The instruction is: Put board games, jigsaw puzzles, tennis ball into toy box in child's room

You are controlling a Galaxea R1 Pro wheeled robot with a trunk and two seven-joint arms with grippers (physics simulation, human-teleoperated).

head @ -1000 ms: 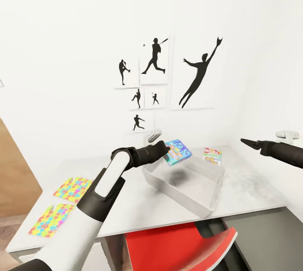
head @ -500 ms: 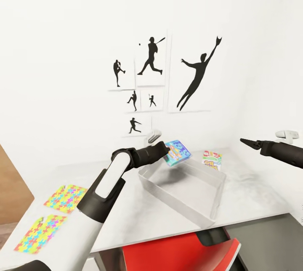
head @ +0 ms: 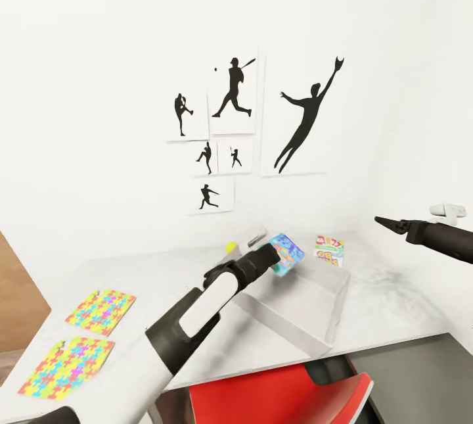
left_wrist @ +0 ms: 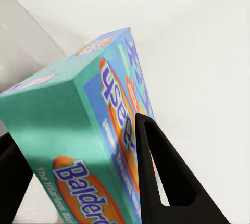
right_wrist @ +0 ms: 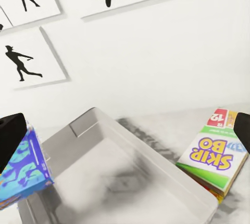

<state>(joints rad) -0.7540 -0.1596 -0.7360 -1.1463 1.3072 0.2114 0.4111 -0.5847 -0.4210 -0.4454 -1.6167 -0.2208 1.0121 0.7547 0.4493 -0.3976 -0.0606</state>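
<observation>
My left gripper (head: 274,259) is shut on a blue board game (head: 288,254), held tilted above the far left corner of the grey toy box (head: 336,309). In the left wrist view the blue-green box (left_wrist: 88,130) sits between both black fingers (left_wrist: 156,172). The yellow-green-red SKIP-BO board game (head: 329,248) lies on the table (head: 164,279) just behind the toy box. A small yellow tennis ball (head: 230,248) rests beyond my left forearm. Two jigsaw puzzles (head: 100,311) (head: 66,359) lie flat at the table's left end. My right gripper (head: 387,221) hovers open to the right, above the table, looking at the toy box (right_wrist: 156,156) and SKIP-BO (right_wrist: 216,156).
A red-and-white chair (head: 276,391) is tucked under the table's front edge. A darker grey desk section (head: 420,371) sits at the right front. Black sports-silhouette pictures (head: 233,115) hang on the white wall. A wooden door (head: 16,292) shows at far left.
My left arm has swung right and lower with the blue box, now over the toy box's corner, uncovering the tennis ball. The view drifted slightly; the right arm held still.
</observation>
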